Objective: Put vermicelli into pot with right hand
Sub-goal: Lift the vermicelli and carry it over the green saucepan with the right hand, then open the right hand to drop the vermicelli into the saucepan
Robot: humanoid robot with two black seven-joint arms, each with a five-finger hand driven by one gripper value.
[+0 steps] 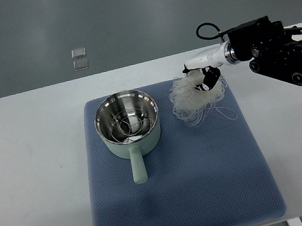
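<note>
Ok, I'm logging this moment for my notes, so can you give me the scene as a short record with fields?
surface: white table with a blue mat on it
pot: pale green pot on the mat, handle toward the camera, nothing but a wire rack inside
vermicelli: white tangle on the mat, right of the pot
right hand: right hand at the tangle's top edge; grip unclear
left hand: not in view

Right arm (289, 55) cut off at edge

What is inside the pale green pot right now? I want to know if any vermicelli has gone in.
The pale green steel-lined pot shows only a wire rack over its shiny bottom; no white vermicelli bundle strands inside.
</note>
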